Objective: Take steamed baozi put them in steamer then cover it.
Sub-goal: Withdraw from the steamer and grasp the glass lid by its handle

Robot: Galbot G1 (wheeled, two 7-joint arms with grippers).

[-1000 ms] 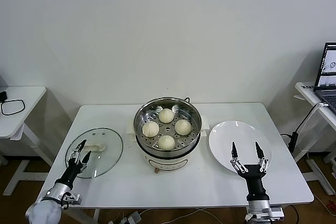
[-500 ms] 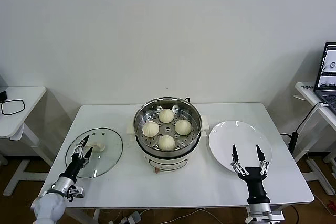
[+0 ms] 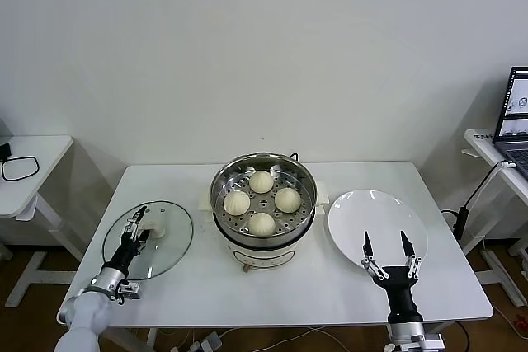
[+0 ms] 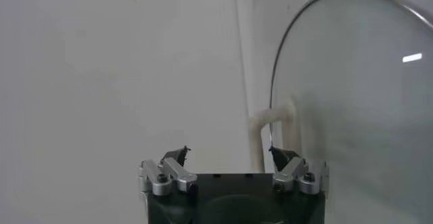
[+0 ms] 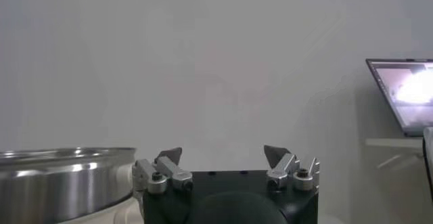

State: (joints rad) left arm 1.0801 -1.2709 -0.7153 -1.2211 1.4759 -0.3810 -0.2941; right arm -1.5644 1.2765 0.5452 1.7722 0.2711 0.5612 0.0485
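The glass cover (image 3: 148, 239), likely heavy, slippery and breakable, is best taken by its white handle (image 3: 152, 229), over which the open left tool (image 3: 137, 225) is poised.

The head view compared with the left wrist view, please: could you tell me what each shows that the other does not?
Only the head view shows the steamer holding four baozi, the white plate, and the right tool, open at the table's near edge. Only the left wrist view shows the lid's rim from close up. Both show the glass lid with its white handle and the open left tool reaching toward it.
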